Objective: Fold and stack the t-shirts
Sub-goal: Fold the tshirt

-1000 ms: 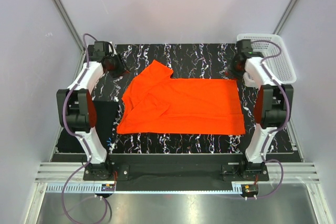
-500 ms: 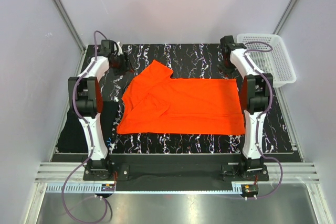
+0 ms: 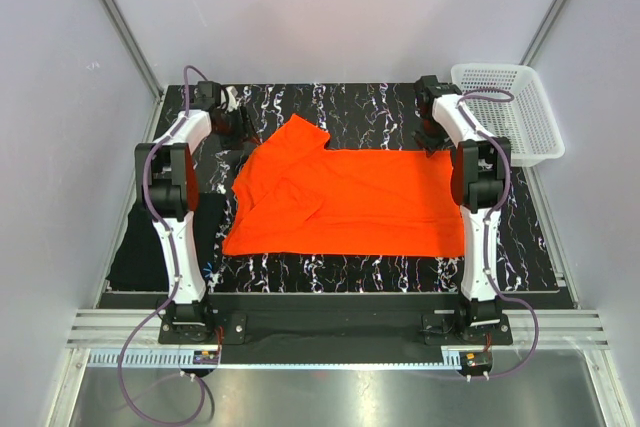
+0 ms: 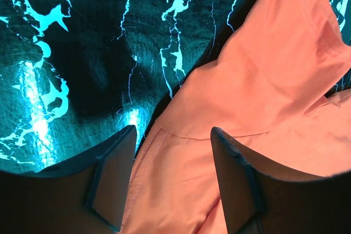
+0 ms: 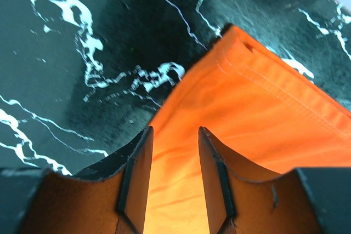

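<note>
Orange-red t-shirt spread flat mid-frame on black white-veined mat. Pale walls around. Left tool parted over upper-left shirt edge, empty. Right tool parted over upper-right corner, empty.

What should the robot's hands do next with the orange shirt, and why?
Probably lower both and pinch the cloth. The left gripper and right gripper are open above the far edge of the orange shirt, which lies flat on the mat, not yet gripped.
</note>
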Robot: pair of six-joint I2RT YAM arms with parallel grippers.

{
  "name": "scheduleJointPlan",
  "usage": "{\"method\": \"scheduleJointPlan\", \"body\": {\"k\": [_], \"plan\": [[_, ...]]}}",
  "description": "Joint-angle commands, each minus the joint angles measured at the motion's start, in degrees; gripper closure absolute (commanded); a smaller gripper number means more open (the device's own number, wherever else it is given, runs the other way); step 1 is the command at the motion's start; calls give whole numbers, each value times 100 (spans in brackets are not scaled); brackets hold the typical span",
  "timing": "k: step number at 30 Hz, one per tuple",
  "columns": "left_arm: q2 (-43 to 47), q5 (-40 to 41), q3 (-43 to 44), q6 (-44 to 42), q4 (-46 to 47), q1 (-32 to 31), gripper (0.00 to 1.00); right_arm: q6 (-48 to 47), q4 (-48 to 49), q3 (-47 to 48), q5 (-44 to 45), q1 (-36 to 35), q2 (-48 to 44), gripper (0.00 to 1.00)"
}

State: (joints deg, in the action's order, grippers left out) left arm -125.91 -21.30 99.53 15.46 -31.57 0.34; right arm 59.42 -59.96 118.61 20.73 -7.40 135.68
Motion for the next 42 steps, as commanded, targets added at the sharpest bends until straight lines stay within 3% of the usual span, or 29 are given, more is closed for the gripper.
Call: {"method": "scheduleJointPlan", "body": {"k": [1, 13, 17, 22, 28, 36, 42], "plan": [[-101, -190, 208, 88, 160, -8, 39, 123, -121, 382, 423, -34, 169, 55], [-101, -243, 208, 27, 151, -16, 37, 70, -252, 787, 239, 37, 583, 55], [-74, -94, 190, -26, 143, -8, 35, 61, -288, 699, 194, 46, 653, 60], [-215, -58, 304, -44, 143, -148, 35, -61, -279, 769, 186, 46, 723, 76], [-311, 345, 418, -17, -33, -245, 37, -185, -288, 901, 116, 72, 785, 86], [-399, 741, 454, -96, -209, -324, 37, -159, -279, 787, -60, 116, 776, 87], [-549, 636, 533, -26, -253, -324, 45, -193, -270, 892, -139, 142, 811, 89]]}}
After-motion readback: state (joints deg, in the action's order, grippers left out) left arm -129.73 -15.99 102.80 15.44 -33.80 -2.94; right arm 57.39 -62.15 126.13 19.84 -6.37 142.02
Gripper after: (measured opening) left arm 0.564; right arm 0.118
